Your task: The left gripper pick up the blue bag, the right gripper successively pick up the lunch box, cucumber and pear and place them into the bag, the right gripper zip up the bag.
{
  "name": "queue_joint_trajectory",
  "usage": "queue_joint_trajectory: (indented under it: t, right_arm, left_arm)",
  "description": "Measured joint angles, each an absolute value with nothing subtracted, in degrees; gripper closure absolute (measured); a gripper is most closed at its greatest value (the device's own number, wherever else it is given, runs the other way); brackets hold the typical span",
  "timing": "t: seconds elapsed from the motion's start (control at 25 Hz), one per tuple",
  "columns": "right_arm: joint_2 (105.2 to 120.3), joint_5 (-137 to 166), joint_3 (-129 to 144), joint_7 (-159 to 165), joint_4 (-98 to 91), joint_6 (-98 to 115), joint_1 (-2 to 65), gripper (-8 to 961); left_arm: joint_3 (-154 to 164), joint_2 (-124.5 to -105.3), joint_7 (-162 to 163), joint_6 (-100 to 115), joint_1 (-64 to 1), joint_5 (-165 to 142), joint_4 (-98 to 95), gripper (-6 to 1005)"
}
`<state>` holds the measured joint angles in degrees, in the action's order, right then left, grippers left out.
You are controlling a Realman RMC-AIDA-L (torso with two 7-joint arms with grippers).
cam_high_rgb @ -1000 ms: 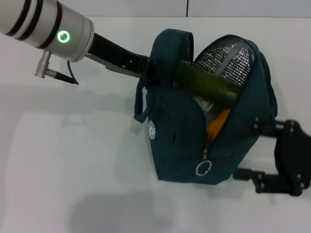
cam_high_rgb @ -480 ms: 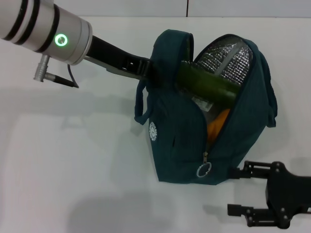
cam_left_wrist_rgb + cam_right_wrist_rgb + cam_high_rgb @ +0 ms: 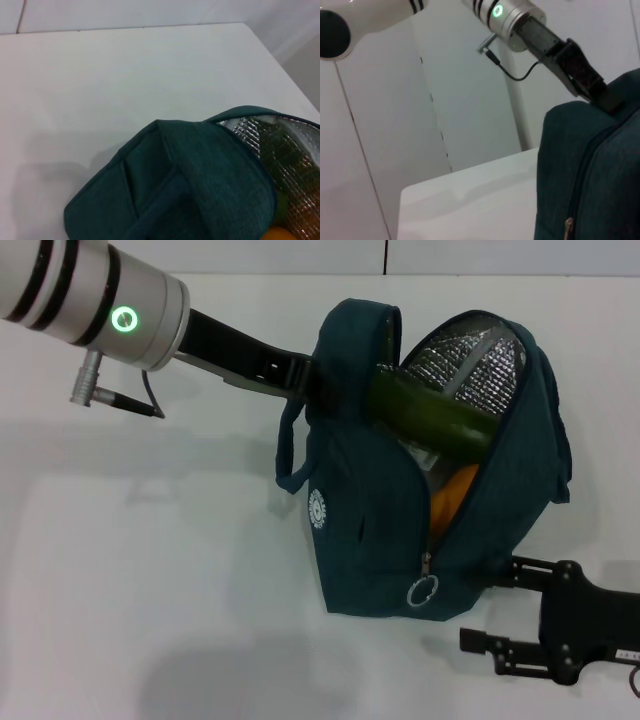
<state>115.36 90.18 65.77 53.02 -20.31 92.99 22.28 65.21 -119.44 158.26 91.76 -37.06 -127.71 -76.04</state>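
The blue bag [image 3: 380,520] stands on the white table with its top open, showing silver lining [image 3: 460,365]. My left gripper [image 3: 312,380] is shut on the bag's handle at the upper left, also seen in the right wrist view [image 3: 597,92]. The cucumber [image 3: 430,415] pokes out of the opening. The orange pear [image 3: 455,495] sits deeper inside. A pale bit of the lunch box [image 3: 418,455] shows under the cucumber. My right gripper [image 3: 485,608] is open just right of the ring zipper pull [image 3: 421,591], at the bag's lower right corner, holding nothing.
The white table [image 3: 150,570] spreads left of and in front of the bag. A wall seam runs behind the table's far edge [image 3: 386,258]. The left arm's silver cylinder with its green ring light [image 3: 124,318] hangs over the far left.
My right gripper has dropped from beside the bag's right side to its lower right corner, near the zipper pull. The bag and left arm have barely shifted.
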Motion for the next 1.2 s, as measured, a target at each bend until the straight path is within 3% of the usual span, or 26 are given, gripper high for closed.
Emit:
queue_joint_trajectory:
  t: [0.72,1.2]
  right_arm:
    - [116.16,87.6,67.9,53.0,-17.5,91.4,25.4,259]
    - [116.19,71.2,87.8,52.4,-17.9,85.3,26.6,260]
  left_arm:
    - [65.2,-119.53,157.4,91.8,-36.5,-125.9,-76.0,957]
    - [65.2,-119.47,157.0,91.8,-35.7,-125.2,-76.0,957]
